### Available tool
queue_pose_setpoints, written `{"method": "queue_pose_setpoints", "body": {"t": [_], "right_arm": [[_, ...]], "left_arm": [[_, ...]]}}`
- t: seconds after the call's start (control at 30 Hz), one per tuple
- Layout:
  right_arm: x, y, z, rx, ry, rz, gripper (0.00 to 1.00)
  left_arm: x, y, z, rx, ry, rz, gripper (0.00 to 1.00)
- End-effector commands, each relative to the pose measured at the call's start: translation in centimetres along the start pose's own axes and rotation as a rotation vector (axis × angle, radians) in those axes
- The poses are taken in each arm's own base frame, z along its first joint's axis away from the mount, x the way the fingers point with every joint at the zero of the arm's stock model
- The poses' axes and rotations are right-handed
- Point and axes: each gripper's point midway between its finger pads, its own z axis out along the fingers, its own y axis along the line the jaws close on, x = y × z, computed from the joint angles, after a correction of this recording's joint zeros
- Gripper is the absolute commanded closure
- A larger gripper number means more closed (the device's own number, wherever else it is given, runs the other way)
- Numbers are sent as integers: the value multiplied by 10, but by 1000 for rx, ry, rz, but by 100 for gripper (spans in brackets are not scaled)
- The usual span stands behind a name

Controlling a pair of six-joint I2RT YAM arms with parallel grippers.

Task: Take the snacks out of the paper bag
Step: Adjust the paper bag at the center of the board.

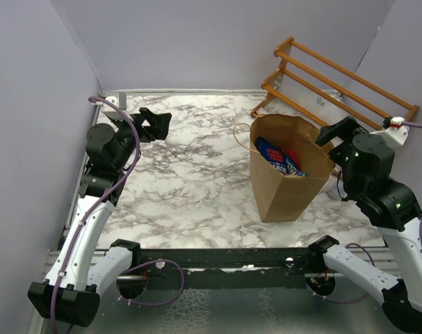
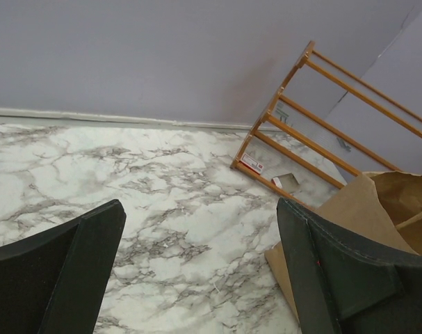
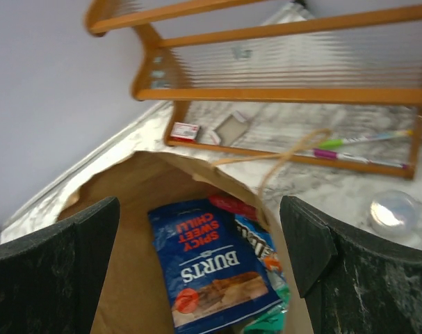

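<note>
The brown paper bag stands upright and open on the marble table, right of centre. Inside it lie snacks: a blue packet with white and red print on top, a red-pink one and another blue one with green below beside it. My right gripper is open and empty, hovering just above the bag's mouth; it sits at the bag's right rim in the top view. My left gripper is open and empty, far left at the back, above bare table. The bag's edge shows in the left wrist view.
A wooden slatted rack leans at the back right behind the bag, with small cards and pens under it. A small clear round object lies right of the bag. Grey walls close in the left, back and right.
</note>
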Motion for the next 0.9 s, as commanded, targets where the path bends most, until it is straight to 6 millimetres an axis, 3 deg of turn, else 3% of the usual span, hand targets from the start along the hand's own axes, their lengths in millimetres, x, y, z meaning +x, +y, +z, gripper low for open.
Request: {"method": "queue_pose_setpoints", "body": {"t": [0.0,0.27,0.43,0.57,0.8,0.87], "right_arm": [[0,-50,-9,215,-53,72,2],[5,-56,5,270,-128,136,5],[5,-41,16,205,-156,150,7],[-1,-35,21,182,-200,154,19],[2,-28,35,194,-219,116,22],[0,-29,36,206,-229,113,29]], "left_arm": [[-5,-10,1,58,-20,-25,7],[-6,-13,-3,61,-8,-24,7],[-11,-15,-9,61,-24,-22,7],[-13,-16,-11,65,-31,-23,7],[-14,-19,-9,76,-22,-36,7],[-13,-19,-8,77,-19,-38,7]]}}
